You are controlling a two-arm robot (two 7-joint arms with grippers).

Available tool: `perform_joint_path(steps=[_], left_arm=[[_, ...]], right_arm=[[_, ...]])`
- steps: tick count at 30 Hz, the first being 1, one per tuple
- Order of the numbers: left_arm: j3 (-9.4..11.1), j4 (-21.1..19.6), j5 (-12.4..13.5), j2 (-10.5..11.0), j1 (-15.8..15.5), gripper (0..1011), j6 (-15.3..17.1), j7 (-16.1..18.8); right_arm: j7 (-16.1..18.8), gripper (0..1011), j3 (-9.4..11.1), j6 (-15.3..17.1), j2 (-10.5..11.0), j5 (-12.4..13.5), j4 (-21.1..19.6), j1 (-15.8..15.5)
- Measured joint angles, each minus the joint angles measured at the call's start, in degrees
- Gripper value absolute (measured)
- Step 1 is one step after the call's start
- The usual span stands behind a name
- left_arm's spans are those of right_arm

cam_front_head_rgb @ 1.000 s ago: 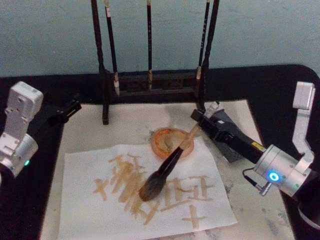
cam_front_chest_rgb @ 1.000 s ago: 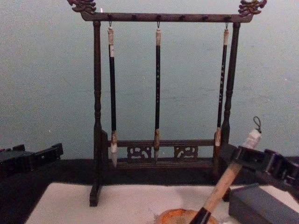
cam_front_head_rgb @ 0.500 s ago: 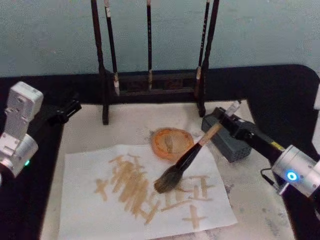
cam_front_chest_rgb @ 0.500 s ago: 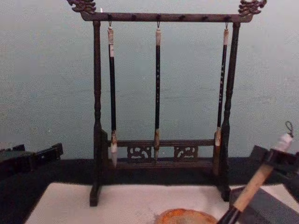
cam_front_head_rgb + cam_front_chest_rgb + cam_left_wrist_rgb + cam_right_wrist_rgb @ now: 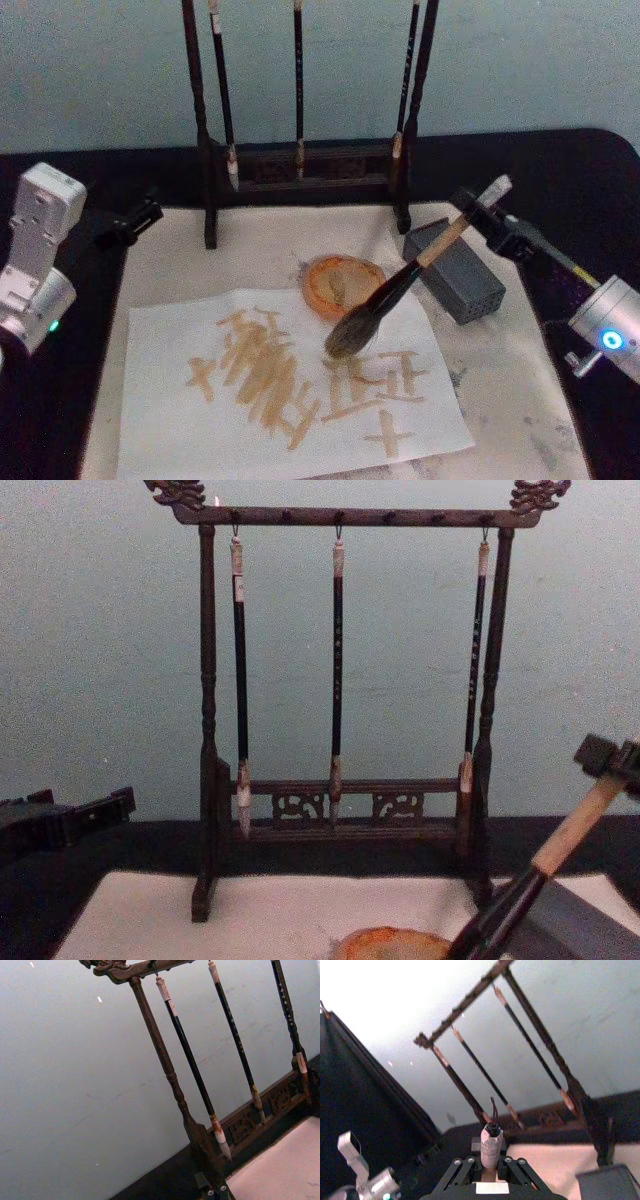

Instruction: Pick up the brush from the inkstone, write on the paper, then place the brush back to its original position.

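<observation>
Brush (image 5: 420,265) clamped at upper handle by right end effector (image 5: 476,213), tilted, bristles over paper (image 5: 170,420) just beside inkstone (image 5: 312,288). Strokes already written, so return step likely in hand. Next: lower bristles onto inkstone, release. Left end effector (image 5: 128,222) parked far left.

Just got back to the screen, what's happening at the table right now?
The right claw is shut on the brush, high on its handle, holding it tilted with the bristles over the paper beside the inkstone. The paper carries tan strokes. The brush is not yet back on the inkstone. The left claw sits parked at the left.
</observation>
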Motion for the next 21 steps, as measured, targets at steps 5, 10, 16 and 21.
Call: perform_joint_path(steps=[5,10,16,21], left_arm=[[0.0,0.0,0.0,0.0,0.0,1002,0.0,0.0],[0.0,0.0,0.0,0.0,0.0,1002,0.0,0.0],[0.0,0.0,0.0,0.0,0.0,1002,0.0,0.0],[0.0,0.0,0.0,0.0,0.0,1002,0.0,0.0]], right_arm=[[0.3,164,0.9,-1.1,-1.1,1.4,0.5,0.5],[0.1,164,1.5,-2.3,-3.0,2.6,2.0,1.5],[-1.2,164,1.7,-3.2,-5.0,3.0,4.4,2.7],[-2.7,164,1.9,-4.0,-7.0,3.0,7.0,3.9]])
